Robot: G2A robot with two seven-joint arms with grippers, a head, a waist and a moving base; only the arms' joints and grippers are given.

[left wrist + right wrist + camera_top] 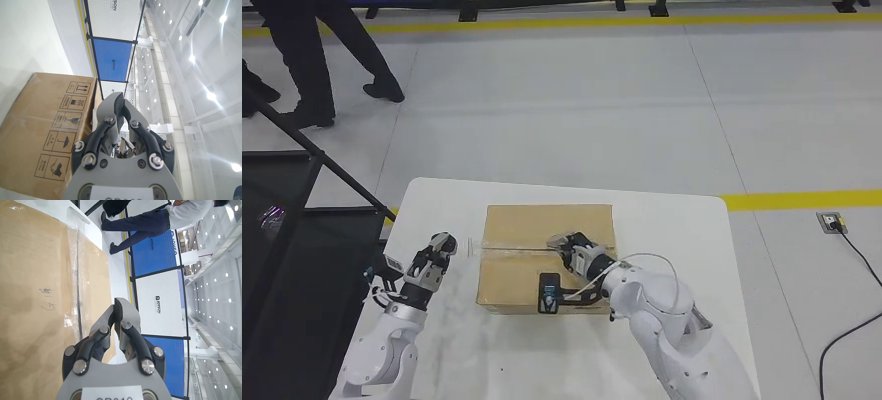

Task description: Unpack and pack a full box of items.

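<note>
the cardboard box (542,225) is sitting closed in the middle of the white table (682,225), with a strip of clear tape (77,279) running along its top seam. the left gripper (123,101) is hanging just beside the box's printed side, its fingers pressing together and gripping nothing. the right gripper (115,303) is hanging over the box top near the taped seam, its fingers likewise pressing together with nothing between them.

The white rounded-corner desk (672,230) carries one closed, taped brown cardboard box (532,222), lying just beside the left pincer (445,242) and directly beneath the right pincer (560,241).
</note>
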